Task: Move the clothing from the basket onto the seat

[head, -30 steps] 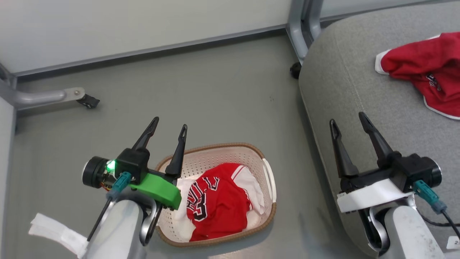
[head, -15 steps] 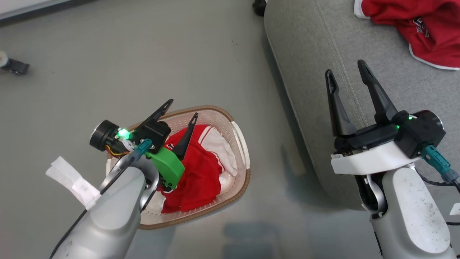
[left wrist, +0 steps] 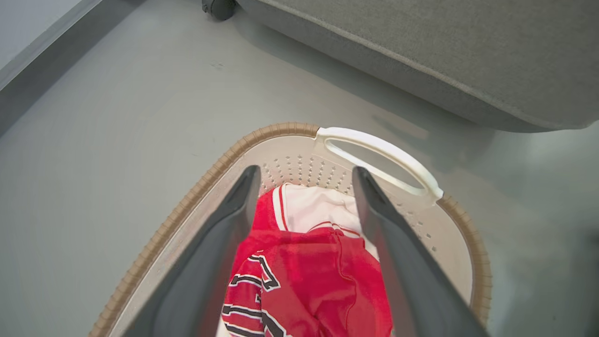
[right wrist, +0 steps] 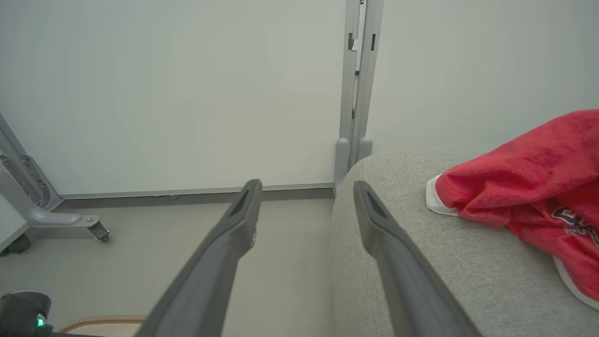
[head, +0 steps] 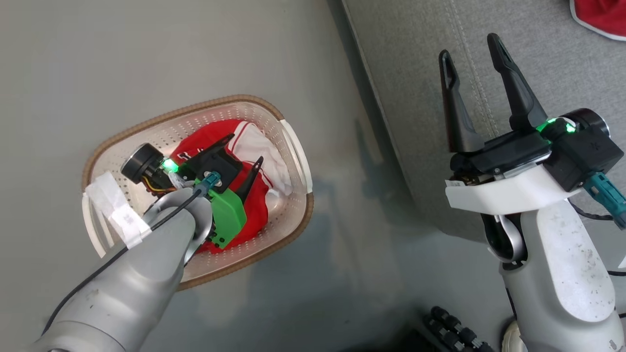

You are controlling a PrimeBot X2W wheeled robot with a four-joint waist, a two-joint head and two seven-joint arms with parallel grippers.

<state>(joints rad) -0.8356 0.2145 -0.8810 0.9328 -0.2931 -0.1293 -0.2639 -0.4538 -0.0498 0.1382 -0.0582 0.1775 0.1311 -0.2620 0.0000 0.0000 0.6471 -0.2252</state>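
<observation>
Head view — both jaws gape empty, the left over the jersey (head: 205, 137) in the basket (head: 156, 139).

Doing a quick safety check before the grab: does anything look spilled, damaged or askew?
Nothing much. The basket stands upright on the floor with the jersey crumpled inside, and the shorts lie bunched on the seat. Only a loose white tape tab sticks out from the left forearm.

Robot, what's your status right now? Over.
Left gripper open over jersey in basket. Right gripper open above seat. Shorts on seat. Nothing blocking.
</observation>
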